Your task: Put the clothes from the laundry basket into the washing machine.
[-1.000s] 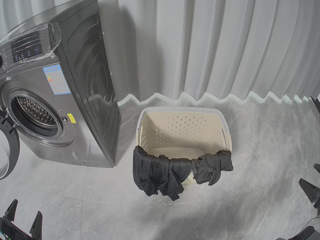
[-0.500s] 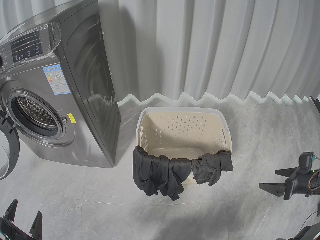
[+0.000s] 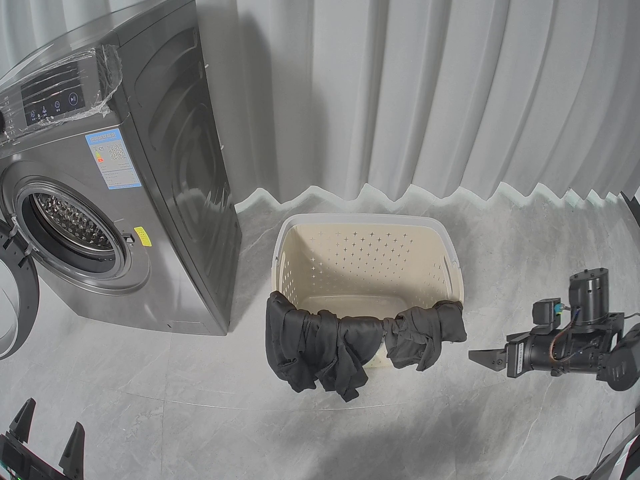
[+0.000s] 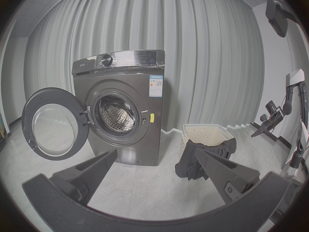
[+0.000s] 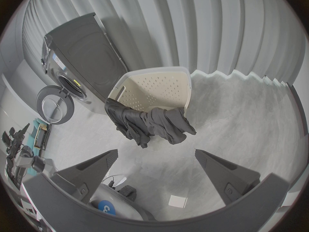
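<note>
Right arm: we are logging it as the item that has moved, swinging in from the right edge over the last second. The basket, clothes and machine are staying as they were.

- Right end effector (image 3: 490, 358): we are finding it tilted steeply downward, well apart from the clothes and aiming at them. Its jaws are standing wide with nothing between them.
- Left end effector (image 3: 50, 425): we are seeing it parked well above the floor, in front of the machine. Its jaws are also spread wide and holding nothing.
- Clothes (image 3: 320, 348): we are counting a dark bundle, draping over the near rim and hanging down outside.
- Laundry basket (image 3: 367, 220): standing on the floor beside the machine. Its inside is looking bare apart from the draped fabric.
- Washing machine (image 3: 167, 168): its door (image 3: 13, 288) is hanging open, and we are spotting no garment in the drum (image 3: 73, 225).

Step in hand, as we are judging it: the first approach to the clothes. No garment is loaded yet. The next move is calling for travel onward to the rim, closing on a thick fold, then lifting clear before carrying to the drum.
</note>
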{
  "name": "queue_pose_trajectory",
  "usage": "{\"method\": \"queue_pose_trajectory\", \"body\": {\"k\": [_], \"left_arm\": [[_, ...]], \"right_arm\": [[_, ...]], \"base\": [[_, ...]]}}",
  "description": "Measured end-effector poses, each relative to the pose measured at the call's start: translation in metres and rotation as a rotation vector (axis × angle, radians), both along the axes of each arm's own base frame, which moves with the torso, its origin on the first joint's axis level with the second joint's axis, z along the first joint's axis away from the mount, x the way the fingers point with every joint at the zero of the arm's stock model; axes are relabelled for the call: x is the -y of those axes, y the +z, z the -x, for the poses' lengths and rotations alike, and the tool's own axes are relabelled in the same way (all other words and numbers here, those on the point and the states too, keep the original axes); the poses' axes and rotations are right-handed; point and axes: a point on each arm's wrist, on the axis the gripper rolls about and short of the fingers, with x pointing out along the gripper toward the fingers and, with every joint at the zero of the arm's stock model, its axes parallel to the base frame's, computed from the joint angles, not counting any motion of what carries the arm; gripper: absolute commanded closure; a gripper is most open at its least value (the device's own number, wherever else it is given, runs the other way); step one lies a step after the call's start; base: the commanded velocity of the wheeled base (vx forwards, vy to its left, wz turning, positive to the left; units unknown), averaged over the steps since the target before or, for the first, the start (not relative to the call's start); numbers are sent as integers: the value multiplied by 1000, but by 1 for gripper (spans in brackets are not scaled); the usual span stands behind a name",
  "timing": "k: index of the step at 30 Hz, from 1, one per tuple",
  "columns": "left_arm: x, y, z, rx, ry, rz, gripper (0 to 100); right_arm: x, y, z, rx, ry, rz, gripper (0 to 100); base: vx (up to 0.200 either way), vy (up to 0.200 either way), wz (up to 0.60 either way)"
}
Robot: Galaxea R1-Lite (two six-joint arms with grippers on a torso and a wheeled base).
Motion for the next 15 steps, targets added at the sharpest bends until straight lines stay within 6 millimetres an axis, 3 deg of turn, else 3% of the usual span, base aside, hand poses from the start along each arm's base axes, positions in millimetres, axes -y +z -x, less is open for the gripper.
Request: {"method": "queue_pose_trajectory", "body": {"k": [15], "left_arm": [[0,0,0,0,0,0,0]], "right_arm": [[-21,-42,-63,-83,-55,31,0]], "base": [[0,0,0]]}}
